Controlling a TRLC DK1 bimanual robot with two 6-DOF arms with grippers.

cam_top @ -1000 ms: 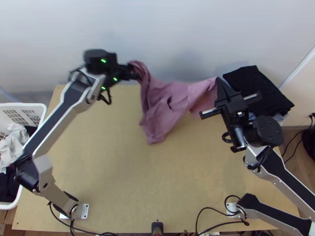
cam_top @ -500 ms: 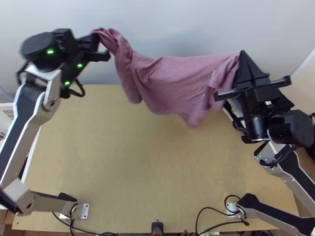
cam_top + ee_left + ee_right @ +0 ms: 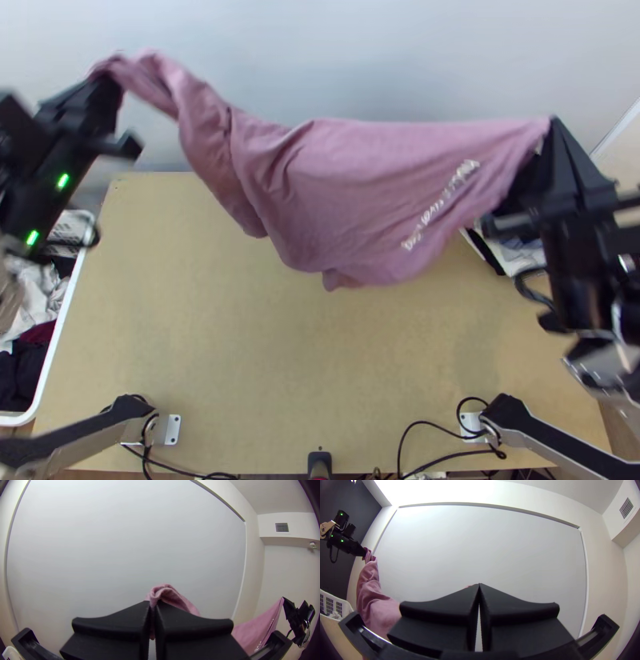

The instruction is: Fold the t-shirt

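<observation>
In the top view my left gripper (image 3: 108, 84) is at the upper left, shut on a bunched end of the pink t-shirt (image 3: 352, 184). At the right, my right gripper (image 3: 552, 128) is shut on the shirt's opposite corner. Between them the shirt hangs in the air above the table's far part, gathered toward the left and smoother toward the right, with light lettering. In the left wrist view cloth (image 3: 170, 596) rises between the tips of my left gripper (image 3: 153, 605). The tips of my right gripper (image 3: 479, 586) meet in the right wrist view, the shirt (image 3: 380, 608) stretching off beside them.
A white basket (image 3: 56, 360) of clothes stands beyond the table's left edge. Partly behind the right gripper lies a stack of folded clothes (image 3: 512, 252) at the table's far right. Black cables (image 3: 424, 428) run along the near edge of the wooden table (image 3: 280, 360).
Both grippers have moved apart, the left one outward and up the picture, the right one outward. The shirt has gone from a drooping bundle to a wider, lifted span, with its lettering more exposed.
</observation>
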